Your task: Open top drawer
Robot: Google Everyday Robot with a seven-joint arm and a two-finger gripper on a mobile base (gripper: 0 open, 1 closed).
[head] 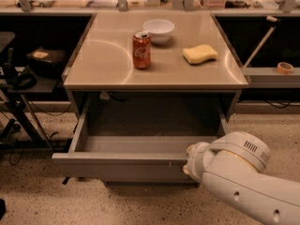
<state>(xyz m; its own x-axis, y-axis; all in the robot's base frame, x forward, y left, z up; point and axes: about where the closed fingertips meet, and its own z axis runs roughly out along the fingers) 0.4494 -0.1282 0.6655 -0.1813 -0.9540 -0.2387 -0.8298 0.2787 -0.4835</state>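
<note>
The top drawer (pixel 117 165) is pulled well out from under the tabletop, its shallow grey tray showing empty. Its flat grey front faces the camera, with small white scuffs right of centre. My gripper (pixel 191 161) is at the right end of the drawer front, at its top edge, and my white arm (pixel 243 182) comes in from the lower right and covers it. A lower drawer front (pixel 150 184) shows as a thin strip beneath.
On the tabletop (pixel 103 60) stand a red soda can (pixel 141 49), a white bowl (pixel 158 30) and a yellow sponge (pixel 199 54). A black stand and cables (pixel 18 93) sit at the left. A tape roll (pixel 284 67) lies on a shelf at the right.
</note>
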